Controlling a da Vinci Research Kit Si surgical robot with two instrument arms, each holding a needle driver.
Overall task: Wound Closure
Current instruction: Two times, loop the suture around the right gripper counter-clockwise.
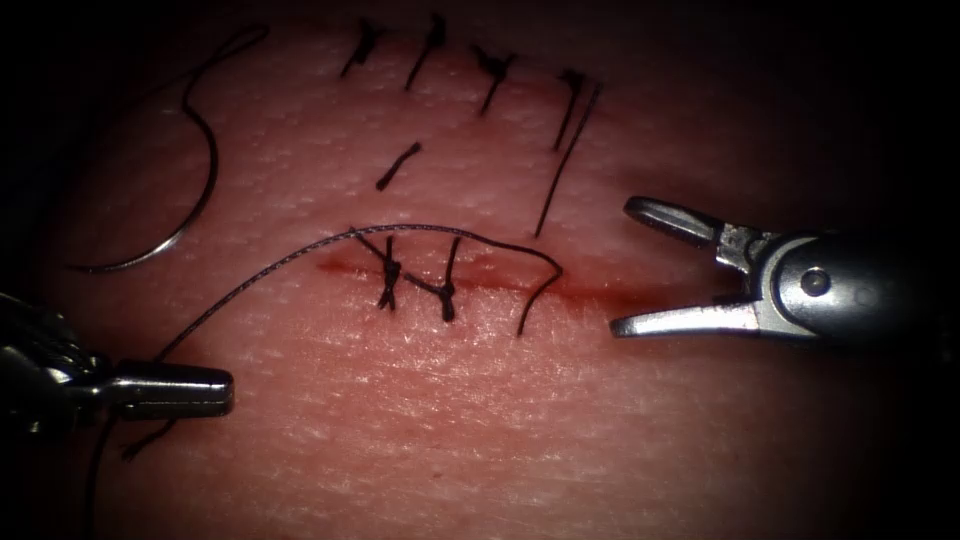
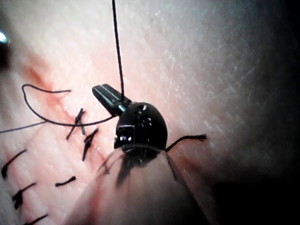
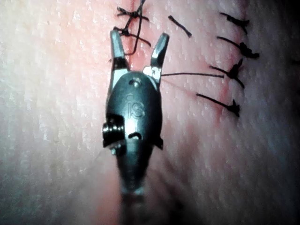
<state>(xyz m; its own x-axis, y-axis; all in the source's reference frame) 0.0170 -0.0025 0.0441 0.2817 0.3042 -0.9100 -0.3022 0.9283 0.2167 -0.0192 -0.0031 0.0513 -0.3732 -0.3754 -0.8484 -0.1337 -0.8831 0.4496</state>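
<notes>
Tissue point(image 1: 480, 420), pale pink and finely grained, carries a horizontal cut point(image 1: 560, 290) marked by red fluid point(image 1: 590, 292) along its line. Two dark knotted stitches point(image 1: 415, 285) cross the cut left of its middle. Farther up the endoscope view, a second row of four knotted stitches point(image 1: 470, 65) runs across the tissue, with a short loose thread end point(image 1: 398, 166) lying between the rows.

Thread point(image 1: 300, 255) rises from the left tool point(image 1: 215, 390), arcs over the two stitches and drops into the tissue at the cut to their right. The left tool's jaws are closed on this thread, low on the picture's left, well to the left of the cut; a short tail point(image 1: 150, 440) trails below the tip. In the left wrist view the thread point(image 2: 117, 51) runs straight up from the clamped tip point(image 2: 112, 99).

Needle point(image 1: 195, 190), a thin curved wire, lies free on the tissue at the upper left, held by neither tool and not in the tissue, its thread curling off at its upper end.

Right tool point(image 1: 625, 265) sits at the cut's right end, jaws spread wide and holding nothing. In the right wrist view its open jaws point(image 3: 139, 49) point at the stitches point(image 3: 129, 21), and the letters "IS" point(image 3: 136, 110) read on its body.
</notes>
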